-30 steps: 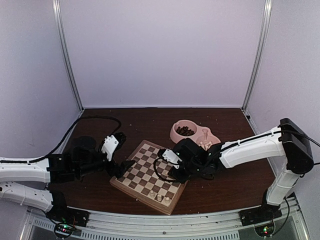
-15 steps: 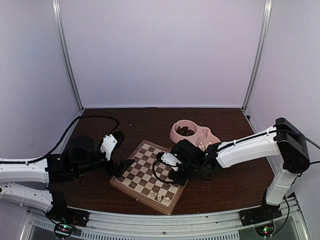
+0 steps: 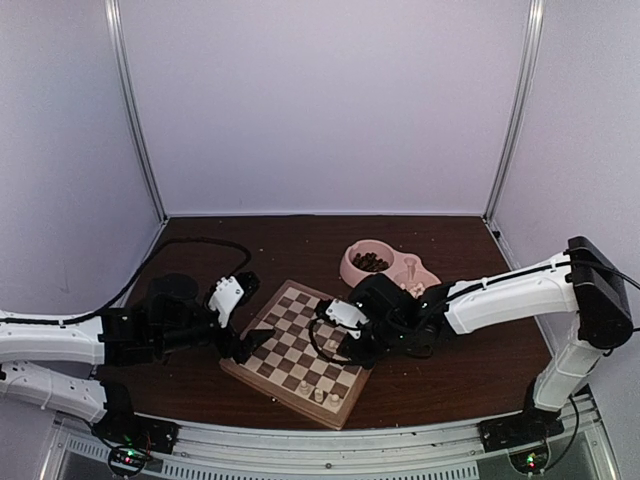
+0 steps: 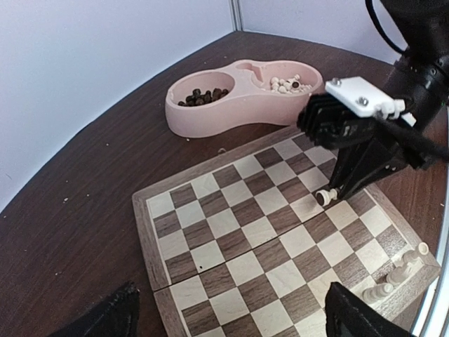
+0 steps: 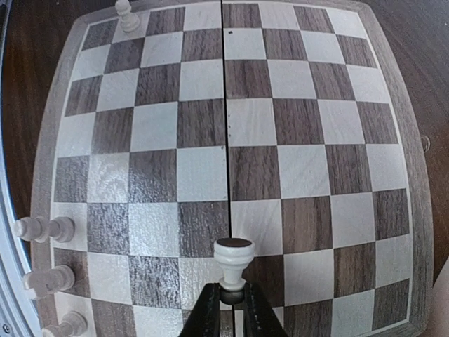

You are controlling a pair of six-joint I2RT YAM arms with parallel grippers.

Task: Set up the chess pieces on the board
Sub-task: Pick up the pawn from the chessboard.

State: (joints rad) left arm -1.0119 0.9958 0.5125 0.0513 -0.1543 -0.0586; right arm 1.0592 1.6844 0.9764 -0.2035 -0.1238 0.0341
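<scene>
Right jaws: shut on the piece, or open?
Shut: the right gripper, jaws closed, pinches the pale chess piece by one end over the board.

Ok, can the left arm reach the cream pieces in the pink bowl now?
Probably not cleanly. The left gripper is open, but the right arm hangs over the board, close in front of the cream pieces in the pink bowl.

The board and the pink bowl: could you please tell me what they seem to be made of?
Board: likely wood, satin finish; grain streaks show in tan and brown squares. Bowl: probably moulded plastic, matte pink; smooth, seamless rounded walls.
</scene>
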